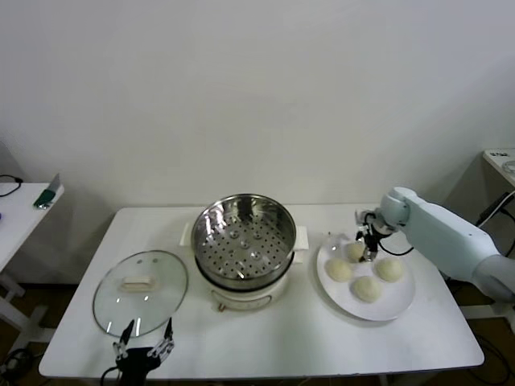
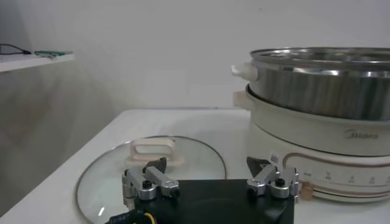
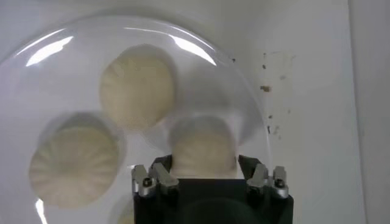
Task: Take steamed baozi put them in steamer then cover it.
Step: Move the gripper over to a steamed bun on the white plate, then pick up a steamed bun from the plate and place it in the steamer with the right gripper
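While my right gripper (image 1: 368, 250) is down over the far-left part of the white plate (image 1: 402, 304), one bun (image 3: 204, 148) sits right between its fingers (image 3: 163, 172). They stand at the bun's two sides, narrowed around it, though I cannot tell whether the pads are pressing it yet. That bun rests on the plate; three more buns (image 1: 366, 288) lie close around it on the same plate, one of them just beside the gripped one. These buns are round domes with no long axis to speak of, flat side down.

To the plate's left, the steamer (image 1: 244, 238) stands in the middle of the table (image 1: 322, 346) on its white cooker base, its holed floor bare. Further left, the glass lid (image 1: 141, 291) lies flat, its oblong handle (image 2: 153, 148) running roughly left to right.

My left gripper (image 2: 208, 172) hangs at the near table edge, just before the lid, jaws wide and holding nothing.
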### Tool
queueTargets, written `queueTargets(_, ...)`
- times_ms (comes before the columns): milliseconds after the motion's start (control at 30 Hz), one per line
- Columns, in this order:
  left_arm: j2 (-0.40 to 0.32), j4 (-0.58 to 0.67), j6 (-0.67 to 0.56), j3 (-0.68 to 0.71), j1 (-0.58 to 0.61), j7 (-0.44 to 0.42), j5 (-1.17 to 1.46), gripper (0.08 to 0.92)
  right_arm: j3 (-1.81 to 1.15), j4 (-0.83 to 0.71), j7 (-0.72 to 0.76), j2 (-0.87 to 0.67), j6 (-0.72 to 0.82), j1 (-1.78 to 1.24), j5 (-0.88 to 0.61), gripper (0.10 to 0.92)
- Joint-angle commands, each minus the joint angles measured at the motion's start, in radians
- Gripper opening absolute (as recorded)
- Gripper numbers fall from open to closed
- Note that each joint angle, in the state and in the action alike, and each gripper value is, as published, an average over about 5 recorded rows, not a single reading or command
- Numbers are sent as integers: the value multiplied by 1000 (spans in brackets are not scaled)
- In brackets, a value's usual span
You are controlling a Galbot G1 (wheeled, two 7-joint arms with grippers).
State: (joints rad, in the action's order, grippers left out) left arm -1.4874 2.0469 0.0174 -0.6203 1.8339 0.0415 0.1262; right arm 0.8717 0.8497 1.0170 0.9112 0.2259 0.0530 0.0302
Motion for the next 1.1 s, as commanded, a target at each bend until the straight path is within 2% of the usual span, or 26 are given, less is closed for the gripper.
queueTargets(33, 0, 0, 1, 1, -1, 0, -2, 823, -1, -3, 8, 6, 4, -2, -14, 659)
queueTargets(233, -1, 3, -1, 3, 2, 0, -5, 823, 55, 29, 37, -16, -37, 95, -57, 653)
queueTargets(467, 3, 13, 0, 1, 5, 1, -5, 823, 359, 121, 62, -15, -228, 499, -201, 653)
queueTargets(567, 4, 17, 0, -1, 4, 1, -5, 823, 495, 212, 77, 17, -324, 692, -300, 653)
queueTargets(700, 3, 19, 1, 1, 2, 1, -6, 823, 567, 370, 64, 81, -413, 848, -353, 653)
queueTargets(933, 3, 20, 2, 3, 1, 1, -10, 823, 601, 630, -40, 211, -544, 900, -246, 653)
queueTargets(1100, 3, 28, 4, -1, 2, 2, -10, 823, 591, 582, -96, 309, -668, 779, -64, 653)
